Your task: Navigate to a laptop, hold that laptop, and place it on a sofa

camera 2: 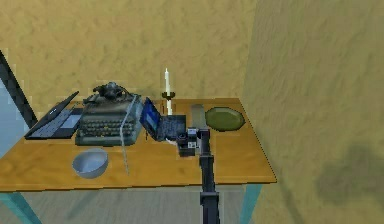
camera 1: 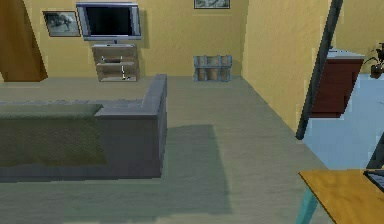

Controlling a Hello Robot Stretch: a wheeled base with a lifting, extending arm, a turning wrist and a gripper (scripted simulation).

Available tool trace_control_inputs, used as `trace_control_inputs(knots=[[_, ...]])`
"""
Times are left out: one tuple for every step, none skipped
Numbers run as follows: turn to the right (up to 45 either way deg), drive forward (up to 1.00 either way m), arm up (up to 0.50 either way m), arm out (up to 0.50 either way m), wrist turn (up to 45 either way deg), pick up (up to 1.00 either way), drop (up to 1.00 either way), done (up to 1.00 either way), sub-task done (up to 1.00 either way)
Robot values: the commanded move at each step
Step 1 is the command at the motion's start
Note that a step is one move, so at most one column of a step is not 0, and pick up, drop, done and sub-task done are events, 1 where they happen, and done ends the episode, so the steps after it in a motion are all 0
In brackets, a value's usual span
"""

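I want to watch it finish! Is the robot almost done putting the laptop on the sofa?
Done: the robot stands at the table, where a laptop with a blue screen sits. In hand: the tool is at that laptop; I cannot tell whether it holds it. Left: lifting it, then carrying it to the grey sofa and setting it down there.

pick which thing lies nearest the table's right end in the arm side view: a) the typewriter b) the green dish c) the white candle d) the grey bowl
b: the green dish lies farthest toward the arm side view's right on the table, past the candle, while the bowl and the typewriter sit toward the left.
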Motion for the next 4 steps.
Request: trace_control_inputs(knots=[[0.0,0.0,0.36,0.0,0.0,0.0,0.0,0.0,0.0],[0.0,0.0,0.0,0.0,-45.0,0.0,0.0,0.0,0.0],[0.0,0.0,0.0,0.0,-45.0,0.0,0.0,0.0,0.0],[0.0,0.0,0.0,0.0,-27.0,0.0,0.0,0.0,0.0]])
